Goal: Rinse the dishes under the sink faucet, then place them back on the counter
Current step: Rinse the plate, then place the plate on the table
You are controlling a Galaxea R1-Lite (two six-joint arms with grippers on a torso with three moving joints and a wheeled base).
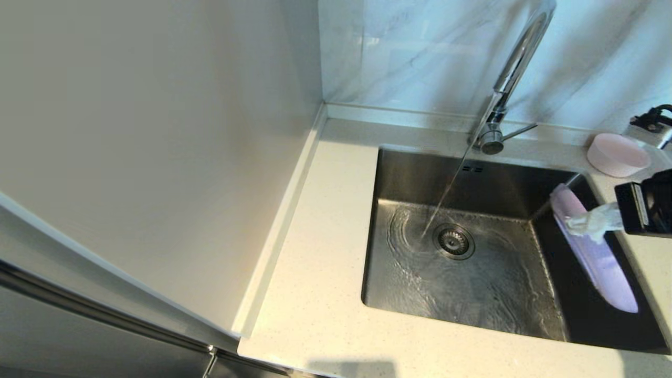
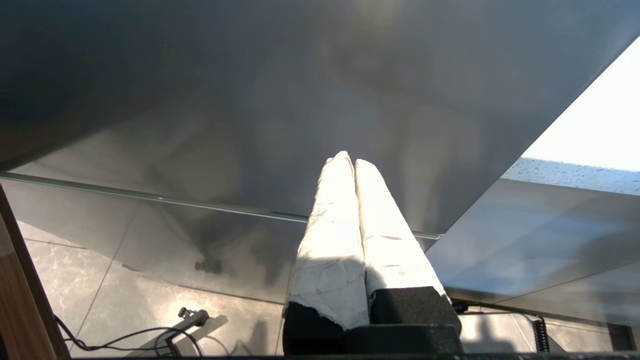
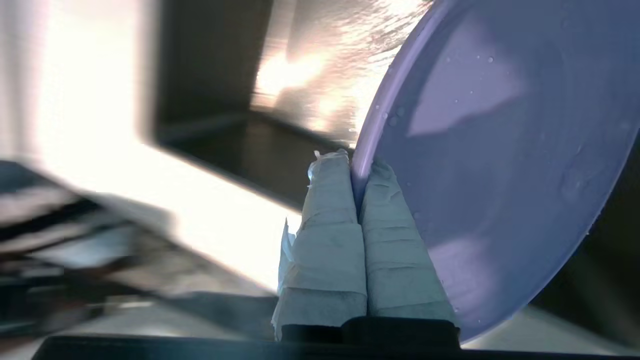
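My right gripper [image 1: 575,223] is shut on the rim of the lilac plate [image 1: 596,252], holding it on edge over the right side of the steel sink [image 1: 388,173]. Water drops dot the plate [image 3: 500,150] beside my right gripper [image 3: 356,167]. The chrome faucet [image 1: 512,73] runs a thin stream into the basin just left of the drain strainer [image 1: 453,241]. The pink bowl [image 1: 617,154] stands upright on the cream counter [image 1: 325,220] right of the tap. My left gripper [image 2: 348,161] is shut and empty, low beside a grey cabinet front, and does not show in the head view.
The faucet's side lever [image 1: 520,129] points right. A black part of my right arm shows at the far right by the bowl. A plain pale wall panel [image 1: 157,131] rises along the counter's left edge, and marble tiles [image 1: 409,52] back it.
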